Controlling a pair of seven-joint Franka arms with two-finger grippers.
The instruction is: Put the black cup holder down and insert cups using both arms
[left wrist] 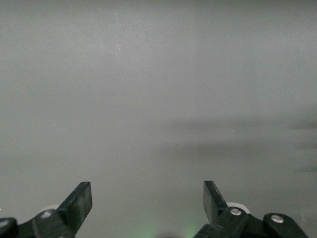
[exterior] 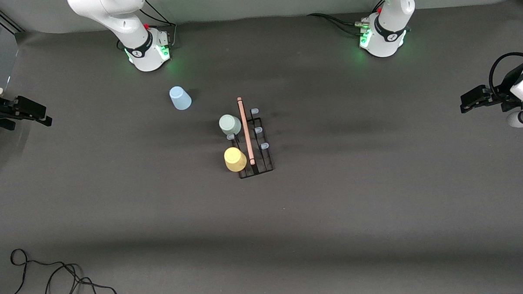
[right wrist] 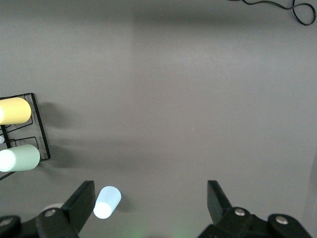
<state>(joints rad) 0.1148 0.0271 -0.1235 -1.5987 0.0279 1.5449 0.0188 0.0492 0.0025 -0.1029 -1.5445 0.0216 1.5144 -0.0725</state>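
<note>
txt: none legible | labels/brands/nrs: none | marks on arm bases (exterior: 147, 48): too small to read

A loose black cable (exterior: 53, 276) lies coiled on the grey table (exterior: 376, 204) near the front camera.

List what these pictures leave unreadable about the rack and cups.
- Front view: the mint cup and yellow cup cover their own pegs on the rack, so how they sit is hidden.
- Right wrist view: the picture edge cuts off most of the rack.
- Left wrist view: only bare table shows; no rack or cups.
- Blue cup: whether it is mouth-down is unclear.
</note>
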